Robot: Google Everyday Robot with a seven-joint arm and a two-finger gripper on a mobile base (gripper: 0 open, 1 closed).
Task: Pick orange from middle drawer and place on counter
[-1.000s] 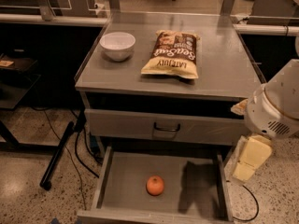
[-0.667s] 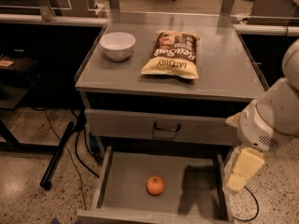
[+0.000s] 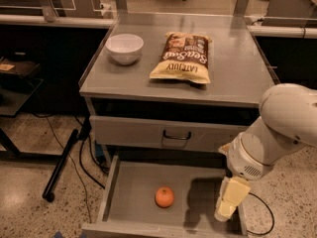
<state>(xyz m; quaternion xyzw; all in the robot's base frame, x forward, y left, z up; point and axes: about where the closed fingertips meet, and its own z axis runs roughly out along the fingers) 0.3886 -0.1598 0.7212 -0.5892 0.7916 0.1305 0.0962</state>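
The orange (image 3: 164, 197) lies on the bare floor of the open middle drawer (image 3: 133, 192), a little left of its centre. My gripper (image 3: 225, 209) hangs from the white arm over the drawer's right side, well to the right of the orange and apart from it. The counter (image 3: 233, 78) is the grey cabinet top above the drawer.
A white bowl (image 3: 125, 48) stands at the counter's back left. A chip bag (image 3: 183, 58) lies at its middle. A closed drawer front with a black loop handle (image 3: 176, 135) sits above the open drawer. A black pole and cables (image 3: 64, 162) lie on the floor to the left.
My arm has swung left and down, bringing the gripper lower over the drawer's right side. The orange has not moved.
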